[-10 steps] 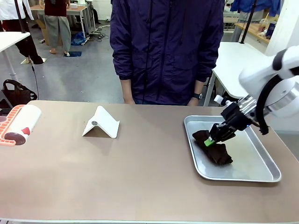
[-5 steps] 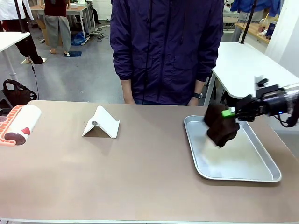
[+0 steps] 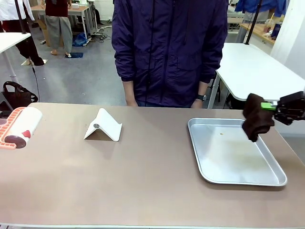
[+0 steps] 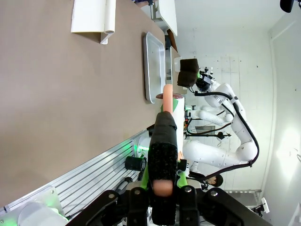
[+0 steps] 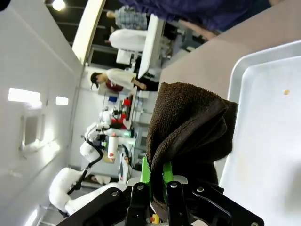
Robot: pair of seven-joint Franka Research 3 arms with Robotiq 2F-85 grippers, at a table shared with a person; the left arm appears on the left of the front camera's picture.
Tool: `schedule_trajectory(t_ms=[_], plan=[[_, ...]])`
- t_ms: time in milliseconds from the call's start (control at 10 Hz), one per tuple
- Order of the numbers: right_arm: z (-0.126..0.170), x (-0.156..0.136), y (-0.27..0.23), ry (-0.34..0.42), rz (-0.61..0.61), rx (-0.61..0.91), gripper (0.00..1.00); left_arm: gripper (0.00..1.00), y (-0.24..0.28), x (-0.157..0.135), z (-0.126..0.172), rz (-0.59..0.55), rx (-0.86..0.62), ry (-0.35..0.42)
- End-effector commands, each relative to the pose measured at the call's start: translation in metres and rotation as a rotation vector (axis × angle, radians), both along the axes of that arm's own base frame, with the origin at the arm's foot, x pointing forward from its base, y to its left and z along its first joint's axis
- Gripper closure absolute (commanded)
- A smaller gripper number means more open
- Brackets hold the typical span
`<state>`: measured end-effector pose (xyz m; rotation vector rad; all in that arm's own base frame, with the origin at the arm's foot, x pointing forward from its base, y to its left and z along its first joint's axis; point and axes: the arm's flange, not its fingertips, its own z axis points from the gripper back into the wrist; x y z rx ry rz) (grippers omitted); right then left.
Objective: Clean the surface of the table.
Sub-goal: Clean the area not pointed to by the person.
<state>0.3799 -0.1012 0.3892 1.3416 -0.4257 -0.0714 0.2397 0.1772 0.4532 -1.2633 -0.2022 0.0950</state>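
The table (image 3: 143, 167) has a matte taupe-brown top. My right gripper (image 3: 272, 108) hangs at the far right, above the outer edge of the metal tray (image 3: 209, 157), and is shut on a dark brown cloth (image 3: 256, 118) that droops from its green pads. In the right wrist view the cloth (image 5: 188, 122) bunches over the gripper (image 5: 157, 176), with the tray (image 5: 268, 122) below. In the left wrist view my left gripper (image 4: 163, 141) is shut on a peach-coloured handle (image 4: 167, 94), held off the table's (image 4: 47, 94) near edge.
A white folded stand (image 3: 103, 125) sits left of the middle. An orange and white lint roller is held up at the left edge by my left gripper. A small crumb (image 3: 221, 134) lies in the tray. A person in a dark purple jacket (image 3: 169, 47) stands at the far side.
My right gripper has lifted the brown cloth out of the tray and carried it up and to the right. The tray now holds just a crumb.
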Motion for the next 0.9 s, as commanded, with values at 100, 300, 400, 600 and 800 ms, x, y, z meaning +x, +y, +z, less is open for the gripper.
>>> schedule_trajectory(t_ms=[100,300,400,600,800], plan=[[-0.002,-0.025,-0.029,-0.057,0.003,-0.051,0.89,0.78,0.000,0.001,0.003,0.009,-0.011,0.001],[-0.008,-0.037,-0.046,-0.044,0.018,-0.056,0.89,0.78,0.000,0.001,0.003,0.009,-0.011,0.001],[-0.009,-0.040,-0.049,-0.028,-0.009,-0.064,0.89,0.78,0.000,0.001,0.003,0.009,-0.011,0.001],[-0.009,-0.028,-0.041,-0.013,-0.003,-0.068,0.89,0.78,0.000,0.001,0.003,0.009,-0.011,0.001],[-0.012,-0.033,-0.046,-0.001,-0.002,-0.076,0.89,0.78,0.000,0.001,0.003,0.009,-0.011,0.001]])
